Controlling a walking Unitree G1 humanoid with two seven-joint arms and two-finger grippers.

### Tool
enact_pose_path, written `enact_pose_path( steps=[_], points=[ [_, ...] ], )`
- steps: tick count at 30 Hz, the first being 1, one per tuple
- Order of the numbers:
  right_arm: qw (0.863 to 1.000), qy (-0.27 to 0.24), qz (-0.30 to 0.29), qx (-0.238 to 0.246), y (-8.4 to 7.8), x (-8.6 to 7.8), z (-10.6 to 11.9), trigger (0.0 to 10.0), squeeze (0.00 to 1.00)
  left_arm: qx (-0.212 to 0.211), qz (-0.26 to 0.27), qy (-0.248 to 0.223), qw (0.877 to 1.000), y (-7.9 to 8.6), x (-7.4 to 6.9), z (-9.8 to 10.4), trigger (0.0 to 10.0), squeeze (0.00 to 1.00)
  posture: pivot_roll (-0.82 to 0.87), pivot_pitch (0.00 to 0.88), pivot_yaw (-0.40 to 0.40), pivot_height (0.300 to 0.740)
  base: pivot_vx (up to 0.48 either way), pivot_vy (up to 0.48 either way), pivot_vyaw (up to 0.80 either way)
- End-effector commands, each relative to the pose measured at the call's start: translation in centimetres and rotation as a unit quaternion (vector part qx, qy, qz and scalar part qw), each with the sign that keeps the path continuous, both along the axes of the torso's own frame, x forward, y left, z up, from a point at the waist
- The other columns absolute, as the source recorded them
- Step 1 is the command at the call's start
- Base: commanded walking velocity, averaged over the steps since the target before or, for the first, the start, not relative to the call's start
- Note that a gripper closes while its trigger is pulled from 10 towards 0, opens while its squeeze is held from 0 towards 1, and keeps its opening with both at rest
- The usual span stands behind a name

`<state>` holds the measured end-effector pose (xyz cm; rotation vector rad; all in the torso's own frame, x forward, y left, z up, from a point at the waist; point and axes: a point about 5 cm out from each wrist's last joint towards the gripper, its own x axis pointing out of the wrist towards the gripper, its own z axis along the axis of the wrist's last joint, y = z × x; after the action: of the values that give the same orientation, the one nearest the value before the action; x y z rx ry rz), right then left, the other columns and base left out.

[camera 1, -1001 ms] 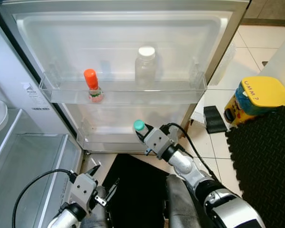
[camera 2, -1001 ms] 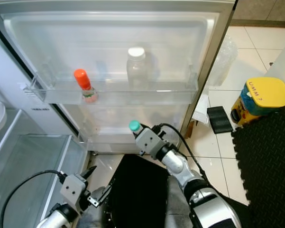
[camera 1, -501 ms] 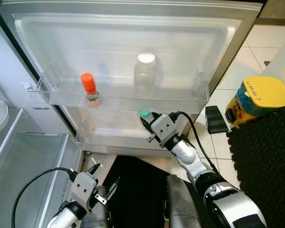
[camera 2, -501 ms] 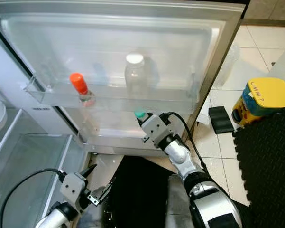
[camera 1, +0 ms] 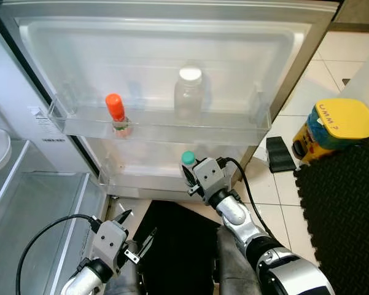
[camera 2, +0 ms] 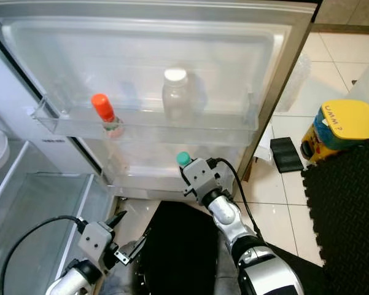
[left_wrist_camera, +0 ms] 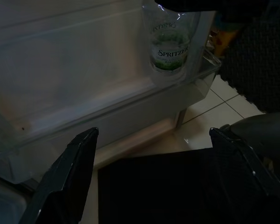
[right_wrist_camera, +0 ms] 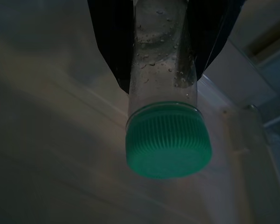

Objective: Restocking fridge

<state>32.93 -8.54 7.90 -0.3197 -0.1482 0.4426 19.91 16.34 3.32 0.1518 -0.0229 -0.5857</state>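
A: At the lower shelf of the open white fridge door (camera 1: 172, 37), what has the right gripper (camera 1: 192, 174) got?

B: Its two black fingers are clamped on the neck of a clear plastic water bottle with a green ribbed cap (camera 1: 188, 158). The bottle stands upright over the lower clear door shelf (camera 1: 141, 181), towards its right end; the left wrist view shows its green-labelled body (left_wrist_camera: 170, 44) down in that shelf.

A: And the shelf above?

B: The upper clear door shelf (camera 1: 159, 126) holds a small bottle with an orange cap (camera 1: 115, 106) on the left and a clear jar with a white lid (camera 1: 188, 92) right of the middle, well apart.

A: The left gripper (camera 1: 135, 236)?

B: Low and near, on the left, fingers spread apart, holding nothing.

A: Off to the right?

B: A yellow and blue container (camera 1: 334, 126) on the tiled floor (camera 1: 331, 55), beside a black mat (camera 1: 347, 203).
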Motion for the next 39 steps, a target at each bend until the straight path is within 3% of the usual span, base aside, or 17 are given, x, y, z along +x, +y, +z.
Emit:
enact_pose_path(
  steps=[1, 6, 16, 17, 18, 20, 21, 22, 25, 27, 28, 29, 31, 32, 33, 34, 39],
  points=[
    [0.999, 0.030, -0.025, -0.013, -0.4, -0.7, -1.7, 10.0, 0.00, 0.013, -0.005, 0.016, 1.000, 0.5, -0.6, -0.4, 10.0, 0.00, -0.04, 0.292, 0.009, 0.622, 0.000, 0.000, 0.00],
    [0.996, 0.043, -0.071, -0.012, -0.9, -0.6, -2.0, 10.0, 0.03, 0.018, -0.004, 0.023, 1.000, 1.0, -0.8, -0.8, 10.0, 0.00, -0.02, 0.301, 0.010, 0.622, 0.000, 0.000, 0.00],
    [0.994, 0.044, -0.103, 0.017, -0.7, 0.0, -1.5, 10.0, 0.11, 0.023, -0.005, 0.029, 0.999, 1.3, -1.0, -1.1, 10.0, 0.00, -0.02, 0.301, 0.011, 0.622, 0.000, 0.000, 0.00],
    [0.993, 0.046, -0.108, 0.019, -0.7, 0.0, -1.5, 10.0, 0.16, 0.023, -0.006, 0.029, 0.999, 1.3, -1.0, -1.1, 10.0, 0.00, -0.03, 0.300, 0.010, 0.622, 0.000, 0.000, 0.00],
    [0.993, 0.046, -0.111, 0.019, -0.8, 0.1, -1.5, 10.0, 0.43, 0.023, -0.006, 0.030, 0.999, 1.3, -1.0, -1.2, 10.0, 0.00, -0.03, 0.300, 0.010, 0.622, 0.000, 0.000, 0.00],
    [0.992, 0.047, -0.113, 0.019, -0.9, 0.1, -1.5, 10.0, 0.43, 0.023, -0.007, 0.030, 0.999, 1.2, -1.0, -1.2, 10.0, 0.00, -0.03, 0.298, 0.010, 0.622, 0.000, 0.000, 0.00],
    [0.992, 0.048, -0.116, 0.018, -1.0, 0.1, -1.5, 10.0, 0.76, 0.023, -0.008, 0.031, 0.999, 1.2, -0.8, -1.2, 10.0, 0.00, -0.03, 0.298, 0.009, 0.622, 0.000, 0.000, 0.00],
    [0.991, 0.050, -0.119, 0.018, -1.1, 0.1, -1.5, 10.0, 0.85, 0.023, -0.008, 0.031, 0.999, 1.1, -0.7, -1.3, 10.0, 0.00, -0.03, 0.298, 0.009, 0.622, 0.000, 0.000, 0.00],
    [0.991, 0.050, -0.121, 0.018, -1.1, 0.1, -1.6, 10.0, 0.85, 0.023, -0.009, 0.031, 0.999, 1.0, -0.6, -1.3, 10.0, 0.00, -0.03, 0.298, 0.009, 0.622, 0.000, 0.000, 0.00],
    [0.990, 0.049, -0.128, 0.011, -1.3, 0.1, -1.6, 10.0, 0.80, 0.023, -0.009, 0.032, 0.999, 1.0, -0.5, -1.3, 10.0, 0.00, -0.03, 0.293, 0.011, 0.622, 0.000, 0.000, 0.00],
    [0.989, 0.050, -0.141, 0.009, -1.7, 0.3, -1.5, 10.0, 0.66, 0.024, -0.009, 0.033, 0.999, 1.0, -0.4, -1.4, 10.0, 0.00, -0.03, 0.290, 0.012, 0.622, 0.000, 0.000, 0.00],
    [0.989, 0.050, -0.141, 0.009, -1.7, 0.3, -1.5, 10.0, 0.66, 0.024, -0.009, 0.033, 0.999, 1.0, -0.4, -1.4, 10.0, 0.00, -0.03, 0.290, 0.012, 0.622, 0.000, 0.000, 0.00],
    [0.988, 0.050, -0.147, 0.015, -1.9, 0.5, -1.4, 10.0, 0.53, 0.024, -0.009, 0.033, 0.999, 1.0, -0.4, -1.5, 10.0, 0.00, -0.04, 0.286, 0.013, 0.622, 0.000, 0.000, 0.00],
    [0.988, 0.050, -0.147, 0.015, -1.9, 0.5, -1.4, 10.0, 0.53, 0.024, -0.009, 0.033, 0.999, 1.0, -0.4, -1.5, 10.0, 0.00, -0.04, 0.286, 0.013, 0.622, 0.000, 0.000, 0.00],
    [0.988, 0.047, -0.148, 0.018, -1.9, 0.5, -1.3, 10.0, 0.43, 0.024, -0.009, 0.033, 0.999, 0.9, -0.4, -1.5, 10.0, 0.00, -0.04, 0.282, 0.013, 0.622, 0.000, 0.000, 0.00],
    [0.988, 0.043, -0.150, 0.024, -2.1, 0.5, -1.1, 10.0, 0.00, 0.024, -0.010, 0.033, 0.999, 0.9, -0.4, -1.5, 10.0, 0.00, -0.04, 0.278, 0.013, 0.622, 0.000, 0.000, 0.00],
    [0.988, 0.012, -0.144, 0.063, -2.7, 0.3, -0.4, 10.0, 0.00, 0.021, -0.013, 0.019, 0.999, 0.5, -0.2, -0.7, 10.0, 0.00, -0.05, 0.270, 0.013, 0.622, 0.000, 0.000, 0.00]
  ],
)
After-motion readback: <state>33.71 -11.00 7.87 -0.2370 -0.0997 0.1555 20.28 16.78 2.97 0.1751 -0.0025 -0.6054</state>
